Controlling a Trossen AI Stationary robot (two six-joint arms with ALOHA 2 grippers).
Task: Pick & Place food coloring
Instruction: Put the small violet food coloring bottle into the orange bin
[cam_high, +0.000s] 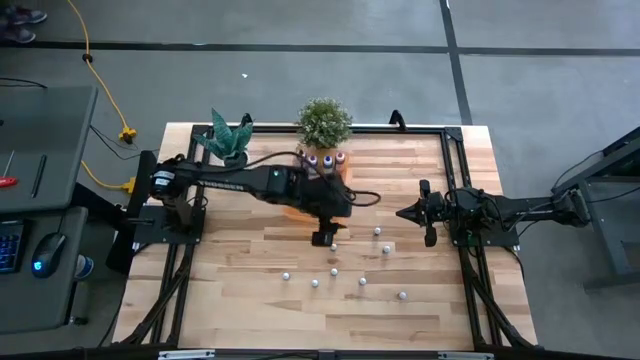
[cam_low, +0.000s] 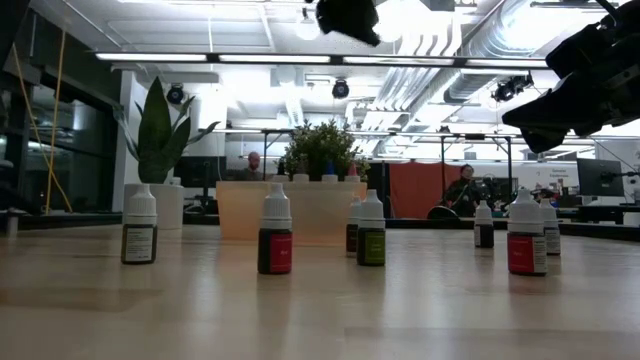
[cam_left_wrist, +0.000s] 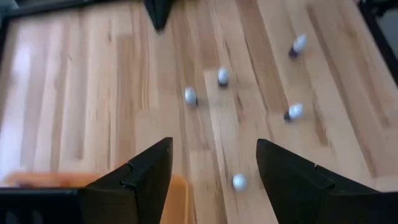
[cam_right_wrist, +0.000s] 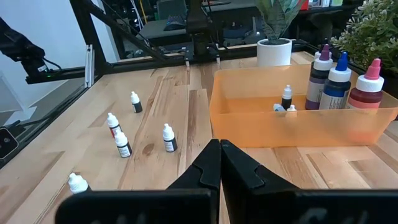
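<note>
Several tiny white-capped food coloring bottles (cam_high: 334, 270) stand upright on their bases, scattered over the middle of the wooden table, and show in the low view (cam_low: 275, 238) and the right wrist view (cam_right_wrist: 168, 138). My left gripper (cam_high: 324, 238) hangs open above them, just near of the orange tray (cam_high: 296, 208). In its wrist view my left gripper (cam_left_wrist: 214, 180) has nothing between its fingers, and the food coloring bottles (cam_left_wrist: 222, 76) stand far below. A few more small bottles (cam_right_wrist: 286, 96) are inside the orange tray (cam_right_wrist: 298, 127). My right gripper (cam_high: 404, 213) waits shut at the table's right.
Four taller bottles with purple, blue and pink tops (cam_right_wrist: 339, 78) stand at the tray's far side. Two potted plants (cam_high: 325, 122) (cam_high: 230, 138) sit along the far edge. Black frame rails (cam_high: 455, 150) border the table. Bare wood lies toward the near edge (cam_high: 330, 320).
</note>
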